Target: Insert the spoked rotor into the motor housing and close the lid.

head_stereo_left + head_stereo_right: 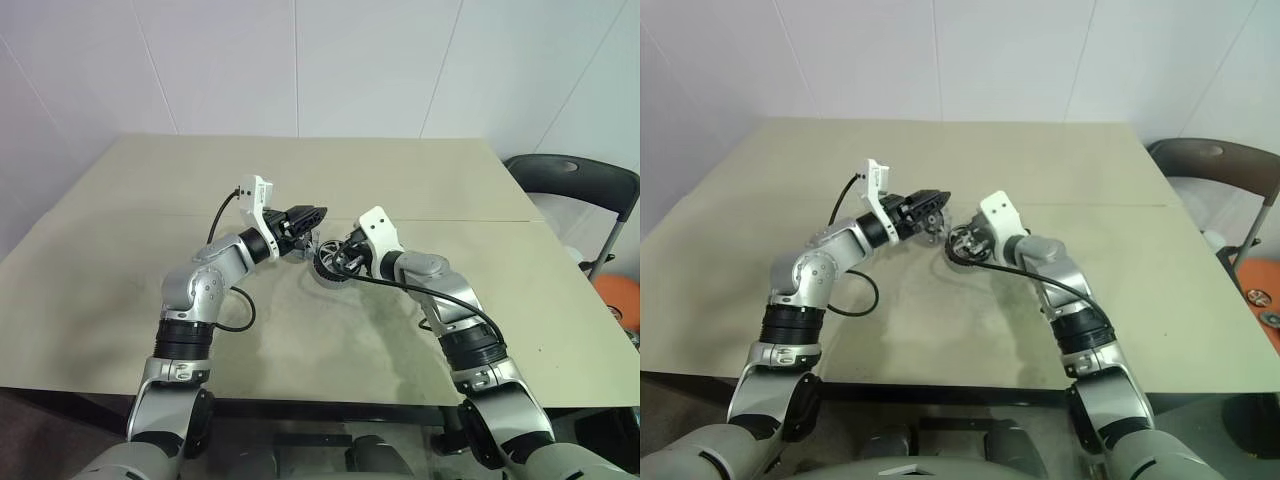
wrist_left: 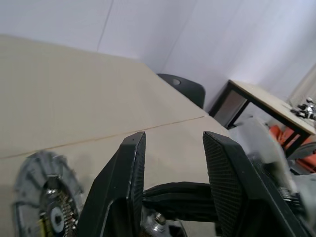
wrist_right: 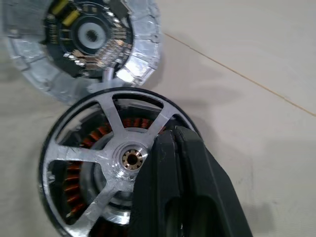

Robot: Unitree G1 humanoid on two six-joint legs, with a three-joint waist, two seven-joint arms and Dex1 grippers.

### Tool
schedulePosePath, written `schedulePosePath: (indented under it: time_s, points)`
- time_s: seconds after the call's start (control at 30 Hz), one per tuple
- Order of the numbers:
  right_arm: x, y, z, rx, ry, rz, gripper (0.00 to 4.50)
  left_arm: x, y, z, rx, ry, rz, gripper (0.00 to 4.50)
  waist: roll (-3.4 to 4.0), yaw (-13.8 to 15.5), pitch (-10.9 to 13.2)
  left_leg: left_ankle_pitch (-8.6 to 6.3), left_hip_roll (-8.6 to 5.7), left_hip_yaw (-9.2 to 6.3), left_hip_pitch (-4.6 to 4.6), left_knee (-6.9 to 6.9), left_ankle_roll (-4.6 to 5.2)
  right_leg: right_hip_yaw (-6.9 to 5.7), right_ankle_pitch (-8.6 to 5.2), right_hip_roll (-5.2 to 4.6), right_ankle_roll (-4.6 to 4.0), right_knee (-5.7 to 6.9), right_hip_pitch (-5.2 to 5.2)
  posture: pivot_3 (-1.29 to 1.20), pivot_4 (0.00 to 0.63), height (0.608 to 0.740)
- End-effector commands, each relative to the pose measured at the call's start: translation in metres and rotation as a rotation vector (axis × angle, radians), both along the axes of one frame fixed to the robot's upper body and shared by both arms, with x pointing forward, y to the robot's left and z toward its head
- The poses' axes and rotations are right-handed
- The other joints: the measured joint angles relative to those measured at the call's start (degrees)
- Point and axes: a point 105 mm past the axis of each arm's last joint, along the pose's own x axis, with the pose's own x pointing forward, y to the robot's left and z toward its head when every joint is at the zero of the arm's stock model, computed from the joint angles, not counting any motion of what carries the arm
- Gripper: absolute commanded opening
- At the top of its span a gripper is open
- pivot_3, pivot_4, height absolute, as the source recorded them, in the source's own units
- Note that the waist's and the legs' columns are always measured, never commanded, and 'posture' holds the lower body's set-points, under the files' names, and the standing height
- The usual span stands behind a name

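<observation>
Spoked rotor [image 3: 106, 163] seated in motor housing [image 1: 328, 268], under shut right end effector [image 3: 170, 148]; left end effector [image 2: 173, 163] beside housing, part-open, empty; lid [image 3: 84, 44] alongside.

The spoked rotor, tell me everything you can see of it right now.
The spoked rotor is a silvery metal wheel with a thin dark rim, flat spokes and a brass-coloured bore at its hub. It lies flat in the motor housing, whose copper-orange windings show between the spokes. The right gripper is shut, its black fingers lying over one side. The grey segmented lid lies just beside it on the table.
</observation>
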Motion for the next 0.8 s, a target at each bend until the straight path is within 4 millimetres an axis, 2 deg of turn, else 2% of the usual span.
schedulePosePath:
  time_s: [0.03,0.23,0.43,0.53,0.8]
  points:
    - [-0.008,0.009,-0.005,-0.023,0.015,0.035,0.06,0.005,0.008,0.008,-0.007,-0.030,0.038,1.94,0.00,0.0,0.0,0.00,0.00,0.00,0.01,0.01,0.00,0.00,0.00,0.00,0.00,0.01,0.01,0.00,0.000,0.740]
    - [-0.012,0.020,-0.009,-0.021,0.019,0.045,0.06,0.008,0.008,0.000,0.005,-0.008,0.049,1.94,-0.01,-0.1,0.0,0.00,0.01,0.00,0.05,0.04,0.00,0.00,0.00,0.01,0.00,0.02,0.04,0.00,0.000,0.740]
    - [-0.014,0.041,0.011,0.167,0.013,0.062,0.06,0.007,0.006,-0.004,0.010,-0.001,0.050,1.94,-0.01,-0.5,0.0,0.00,0.02,0.00,0.06,0.04,0.00,0.00,0.00,0.03,0.00,0.05,0.04,0.00,0.000,0.740]
    - [-0.018,0.042,0.000,0.109,0.033,0.077,0.06,0.008,0.006,-0.004,0.012,-0.003,0.055,1.94,-0.01,-0.6,0.0,0.00,0.02,-0.01,0.06,0.05,0.00,0.00,0.00,0.02,0.00,0.07,0.04,0.00,0.000,0.740]
    - [-0.017,0.031,-0.013,-0.040,0.003,0.068,0.06,0.010,0.009,-0.004,0.019,-0.007,0.073,1.94,0.00,0.0,0.0,0.00,0.02,-0.01,0.02,0.10,0.00,0.00,0.00,0.02,0.00,0.06,0.03,0.00,0.000,0.740]
